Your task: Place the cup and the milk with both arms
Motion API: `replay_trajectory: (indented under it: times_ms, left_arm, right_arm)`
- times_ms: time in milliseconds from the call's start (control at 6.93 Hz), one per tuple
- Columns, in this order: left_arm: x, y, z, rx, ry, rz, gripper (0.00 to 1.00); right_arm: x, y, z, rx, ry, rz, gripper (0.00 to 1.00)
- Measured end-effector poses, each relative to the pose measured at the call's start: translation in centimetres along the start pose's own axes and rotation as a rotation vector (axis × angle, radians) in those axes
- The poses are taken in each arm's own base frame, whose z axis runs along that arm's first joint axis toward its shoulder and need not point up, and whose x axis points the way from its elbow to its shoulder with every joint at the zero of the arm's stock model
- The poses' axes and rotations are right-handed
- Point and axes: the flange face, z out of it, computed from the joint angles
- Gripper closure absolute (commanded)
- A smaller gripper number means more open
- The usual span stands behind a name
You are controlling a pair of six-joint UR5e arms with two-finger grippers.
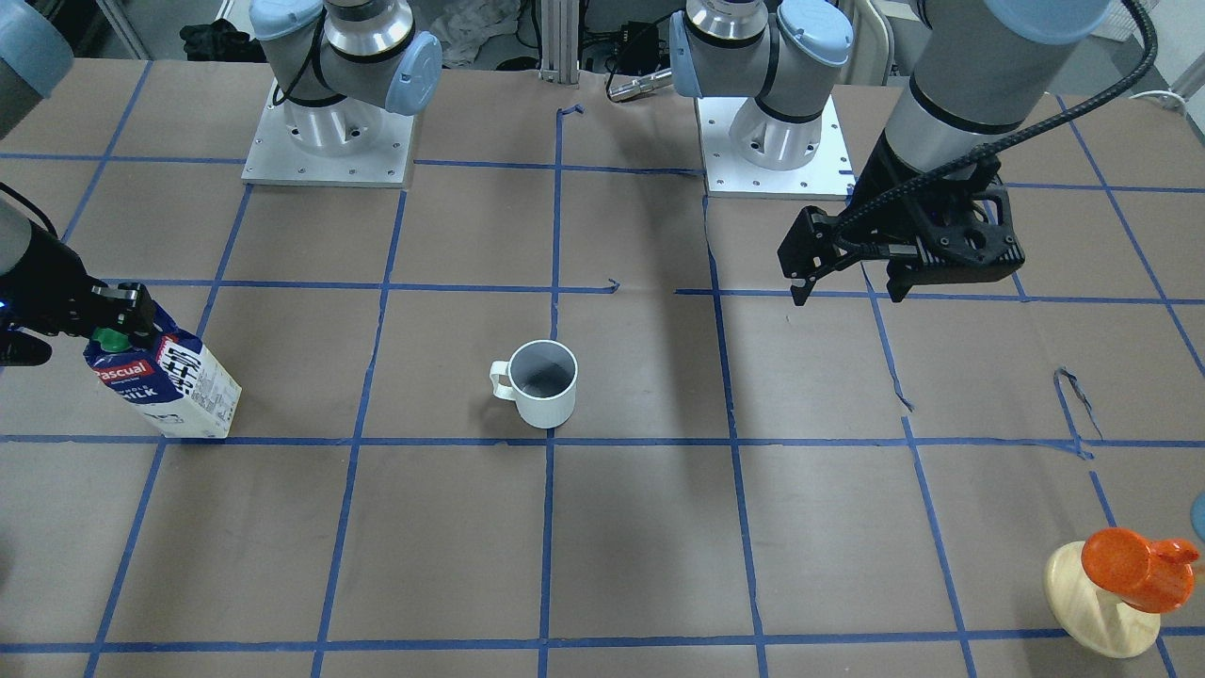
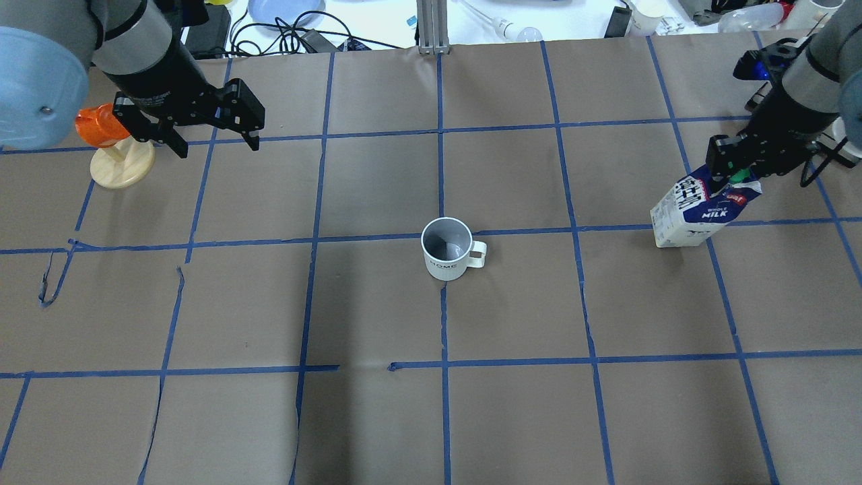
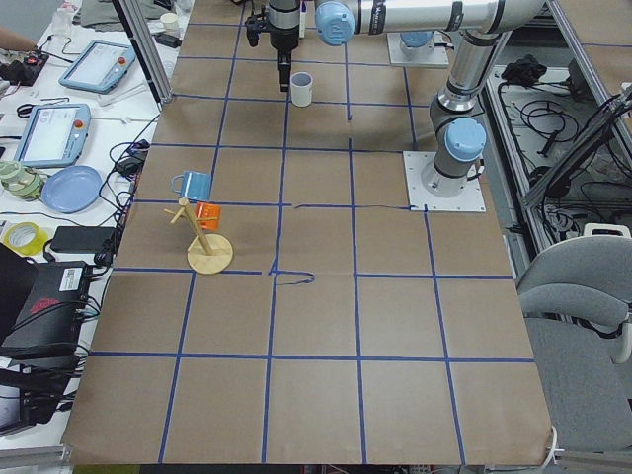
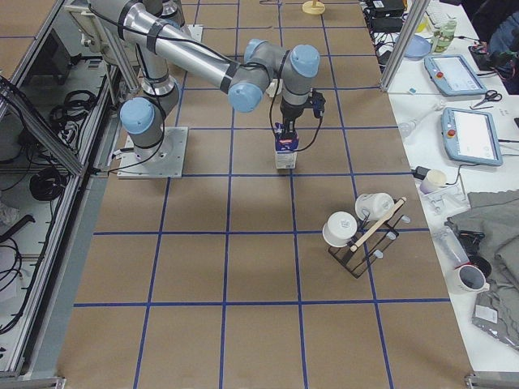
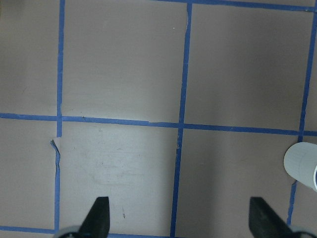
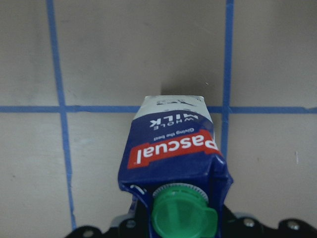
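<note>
The white cup [image 1: 537,381] stands upright at the table's middle with its handle toward the robot's right; it also shows in the overhead view [image 2: 446,248] and at the right edge of the left wrist view [image 5: 303,163]. The blue and white milk carton [image 1: 169,386] is upright at the robot's far right, its lower edge at the table. My right gripper [image 1: 118,320] is shut on the carton's gable top by the green cap [image 6: 181,213], as the overhead view shows too [image 2: 731,176]. My left gripper [image 1: 847,294] is open and empty, above the table, well apart from the cup.
An orange cup on a pale wooden stand [image 1: 1125,584] sits at the robot's far left, close to my left arm [image 2: 111,158]. The two arm bases [image 1: 329,141] [image 1: 777,141] stand at the table's robot side. A rack with white cups [image 4: 361,231] is beyond the milk.
</note>
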Motion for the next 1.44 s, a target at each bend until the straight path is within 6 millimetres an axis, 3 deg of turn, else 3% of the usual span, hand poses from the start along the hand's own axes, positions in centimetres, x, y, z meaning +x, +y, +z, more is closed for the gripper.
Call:
replay_trajectory:
  times_ms: [288,577,721,865,1154,1298,1442]
  left_arm:
    - [-0.1,0.0,0.0,0.0,-0.003,0.002,0.0]
    - [-0.2,-0.1,0.1,-0.002,-0.006,0.007,0.0]
    - [-0.2,-0.1,0.1,-0.003,-0.007,0.009,0.0]
    - [-0.2,-0.1,0.1,-0.003,-0.008,0.01,0.0]
    - [-0.3,-0.1,0.1,-0.002,-0.008,0.01,0.0]
    - [-0.3,-0.1,0.1,-0.002,-0.008,0.01,0.0]
    - [-0.3,-0.1,0.0,0.0,-0.008,0.01,0.0]
  right_arm:
    - [-11.0,-0.3,-1.2,0.002,-0.003,0.031,0.73]
    - [-20.3,0.9,0.4,-0.021,-0.034,0.114,0.73]
    - [-23.7,1.5,1.5,-0.032,-0.04,0.137,0.73]
    - [-25.8,2.0,2.6,-0.043,-0.04,0.14,0.73]
    - [-26.9,2.4,3.7,-0.05,-0.035,0.137,0.69]
    - [-27.0,2.5,3.8,-0.048,-0.03,0.135,0.51]
    - [-27.0,2.5,3.8,-0.046,-0.027,0.133,0.26]
